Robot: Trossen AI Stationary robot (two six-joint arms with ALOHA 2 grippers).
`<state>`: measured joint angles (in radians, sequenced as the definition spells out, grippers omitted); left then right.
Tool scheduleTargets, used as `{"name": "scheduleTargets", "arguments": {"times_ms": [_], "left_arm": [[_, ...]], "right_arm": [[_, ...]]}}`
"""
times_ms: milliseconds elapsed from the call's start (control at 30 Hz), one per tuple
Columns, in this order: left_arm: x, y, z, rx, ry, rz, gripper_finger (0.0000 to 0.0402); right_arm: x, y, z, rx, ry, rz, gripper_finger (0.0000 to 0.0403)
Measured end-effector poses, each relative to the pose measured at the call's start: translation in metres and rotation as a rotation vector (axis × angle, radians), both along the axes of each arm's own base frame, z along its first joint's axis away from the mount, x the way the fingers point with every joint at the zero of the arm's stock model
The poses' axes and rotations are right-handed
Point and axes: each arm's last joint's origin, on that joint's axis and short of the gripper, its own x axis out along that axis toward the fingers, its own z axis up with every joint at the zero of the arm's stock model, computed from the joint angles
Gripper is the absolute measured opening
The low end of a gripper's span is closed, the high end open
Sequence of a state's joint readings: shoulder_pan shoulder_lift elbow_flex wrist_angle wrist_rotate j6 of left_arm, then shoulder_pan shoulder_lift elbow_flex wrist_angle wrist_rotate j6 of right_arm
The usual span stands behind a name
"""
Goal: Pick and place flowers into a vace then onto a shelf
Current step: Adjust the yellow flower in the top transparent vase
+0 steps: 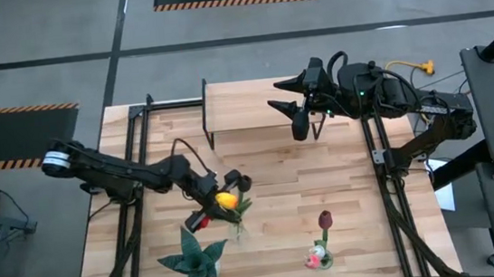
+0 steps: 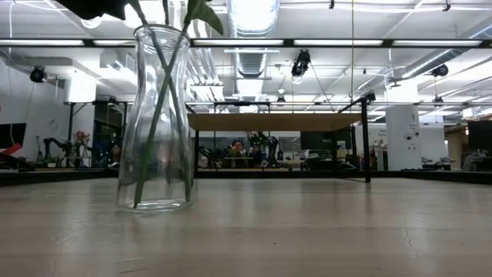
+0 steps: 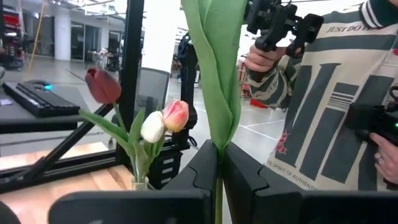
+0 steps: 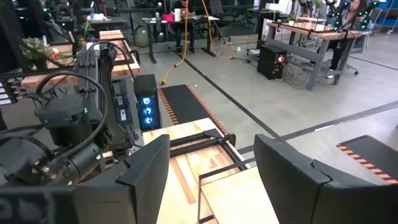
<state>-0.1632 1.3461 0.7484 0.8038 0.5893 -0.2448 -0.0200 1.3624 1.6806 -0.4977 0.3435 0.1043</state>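
Observation:
My left gripper (image 1: 214, 196) is shut on a tulip with a yellow-orange head (image 1: 226, 200) over the middle of the table. A clear glass vase (image 2: 157, 115) stands on the table near its front edge and holds several flowers: a maroon head (image 1: 325, 219) and white and pink heads (image 3: 165, 121) show. The vase (image 1: 322, 258) lies to the right of my left gripper. My right gripper (image 1: 281, 96) hangs open and empty over the light-wood shelf (image 1: 244, 107) at the table's far edge. My left gripper pinches the tulip's green stem and its wrapped leaf (image 3: 217, 146) between its two fingers (image 3: 199, 171). The fingers lie about level and across the stem. The leaf (image 3: 217, 74) stands out past the fingers, and the head shows over the gripper from above.
A spiky teal star-shaped plant (image 1: 192, 257) lies near the front left. Black frame rails (image 1: 134, 140) run along both sides of the table. Beyond the table a person in a striped shirt (image 3: 329, 106) holds a device.

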Motion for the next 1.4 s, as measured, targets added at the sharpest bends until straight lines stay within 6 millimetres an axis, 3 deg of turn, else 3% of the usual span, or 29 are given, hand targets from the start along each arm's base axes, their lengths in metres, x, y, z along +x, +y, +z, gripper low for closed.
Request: {"name": "scheduleTargets", "arguments": {"times_ms": [567, 933, 1400], "left_arm": [[0.002, -0.001, -0.007, 0.006, 0.023, -0.012, 0.0], [0.007, -0.003, 0.019, -0.008, -0.055, -0.013, 0.0], [0.02, -0.013, 0.022, 0.001, -0.063, -0.052, 0.0003]], "right_arm": [[0.0, 0.0, 0.0, -0.007, 0.002, 0.001, 0.0224], [0.0, 0.0, 0.0, -0.007, 0.002, 0.001, 0.0224], [0.0, 0.0, 0.0, -0.01, 0.002, 0.002, 0.0224]]}}
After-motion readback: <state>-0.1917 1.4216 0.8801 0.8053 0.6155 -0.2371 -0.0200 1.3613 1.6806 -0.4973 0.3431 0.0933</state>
